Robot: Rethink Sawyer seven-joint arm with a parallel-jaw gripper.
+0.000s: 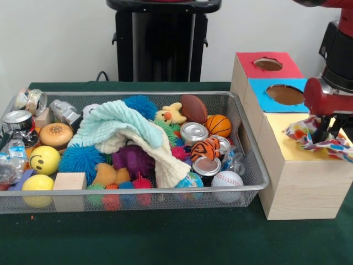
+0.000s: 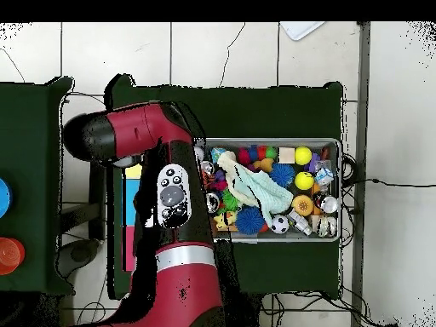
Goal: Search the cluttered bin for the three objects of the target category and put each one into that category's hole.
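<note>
My gripper [image 1: 327,134] is at the right, low over the yellow top [image 1: 281,128] of the wooden box [image 1: 300,179]. It is shut on a multicoloured patterned cloth [image 1: 304,134], which bunches around the fingers and drapes over the yellow section, hiding any hole there. A light blue knitted cloth [image 1: 117,126] and a cream cloth [image 1: 163,160] lie across the middle of the wire bin [image 1: 165,191]. In the overhead view the red arm [image 2: 166,196] covers the box and the gripper; the pale cloth [image 2: 260,189] shows in the bin [image 2: 272,141].
The box also has a red section with a hole [image 1: 268,64] and a blue section with a hole [image 1: 285,94]. The bin holds spiky balls, sports balls [image 1: 219,125], cans [image 1: 193,132], plush toys, a toy burger [image 1: 55,134] and a wooden block [image 1: 69,181].
</note>
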